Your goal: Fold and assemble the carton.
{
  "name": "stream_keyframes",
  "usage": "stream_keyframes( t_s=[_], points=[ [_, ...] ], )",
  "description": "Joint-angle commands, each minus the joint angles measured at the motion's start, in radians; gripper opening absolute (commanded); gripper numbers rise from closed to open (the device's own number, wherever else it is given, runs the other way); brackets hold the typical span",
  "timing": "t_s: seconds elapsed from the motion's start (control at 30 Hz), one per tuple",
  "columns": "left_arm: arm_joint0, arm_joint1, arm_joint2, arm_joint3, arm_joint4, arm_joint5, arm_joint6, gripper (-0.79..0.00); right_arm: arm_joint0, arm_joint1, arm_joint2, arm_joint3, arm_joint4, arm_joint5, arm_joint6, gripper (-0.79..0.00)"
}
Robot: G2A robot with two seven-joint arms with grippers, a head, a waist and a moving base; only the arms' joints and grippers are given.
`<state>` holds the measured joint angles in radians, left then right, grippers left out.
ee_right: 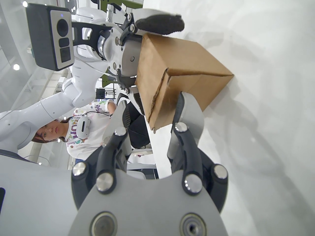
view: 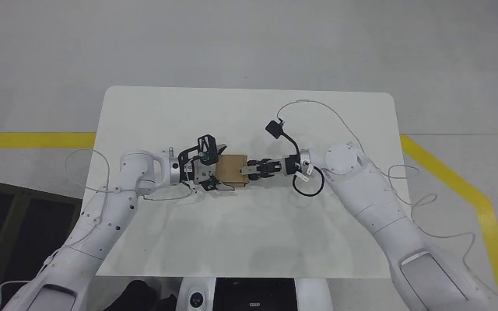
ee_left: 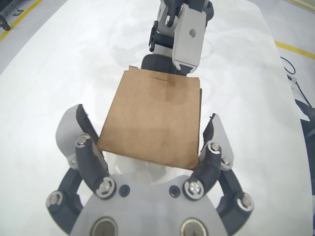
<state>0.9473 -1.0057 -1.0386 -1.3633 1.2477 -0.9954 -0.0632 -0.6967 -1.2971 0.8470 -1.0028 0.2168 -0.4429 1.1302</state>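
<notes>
A brown carton (view: pixel 231 167) stands folded into a box shape at the middle of the white table (view: pixel 249 109). My left gripper (ee_left: pixel 147 114) spans the carton (ee_left: pixel 152 128) across its width, one pad at each side edge, open. From the opposite end, my right gripper (ee_right: pixel 152 109) straddles a corner of the carton (ee_right: pixel 182 57). One of its fingers (ee_right: pixel 187 109) lies against a side face, the other stands off the loose end flap, so it is open. In the top view the right gripper (view: pixel 247 169) meets the carton's right edge.
A thin cable (view: pixel 311 105) loops over the table's back right part. Bare tabletop lies in front of and behind the carton. Yellow floor tape (view: pixel 47 140) runs beside the table.
</notes>
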Motion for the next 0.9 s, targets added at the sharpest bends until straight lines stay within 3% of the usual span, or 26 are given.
stream_keyframes(
  t_s=[0.0,0.13,0.27,0.4,0.47,0.87],
  points=[
    [0.0,0.0,0.0,0.0,0.001,0.0,0.0,0.0,-0.01,0.007,0.016,-0.016,-0.005,0.006,0.003,-0.431],
    [0.001,0.0,0.0,0.0,0.001,0.003,0.0,0.0,-0.033,0.024,0.048,-0.054,-0.027,0.029,0.009,-0.465],
    [0.001,0.0,-0.001,0.0,0.001,0.003,0.0,0.0,-0.061,0.037,0.069,-0.094,-0.043,0.057,0.02,-0.665],
    [0.002,0.0,-0.001,-0.001,0.001,0.003,0.0,0.0,-0.085,0.042,0.069,-0.125,-0.045,0.079,0.029,-0.705],
    [0.003,0.0,-0.002,-0.002,0.001,0.003,0.0,0.0,-0.089,0.041,0.063,-0.133,-0.044,0.083,0.026,-0.785],
    [0.005,0.001,-0.005,-0.003,0.001,0.005,-0.007,0.0,-0.046,0.024,0.029,-0.095,-0.049,0.052,-0.005,-0.785]
  ],
)
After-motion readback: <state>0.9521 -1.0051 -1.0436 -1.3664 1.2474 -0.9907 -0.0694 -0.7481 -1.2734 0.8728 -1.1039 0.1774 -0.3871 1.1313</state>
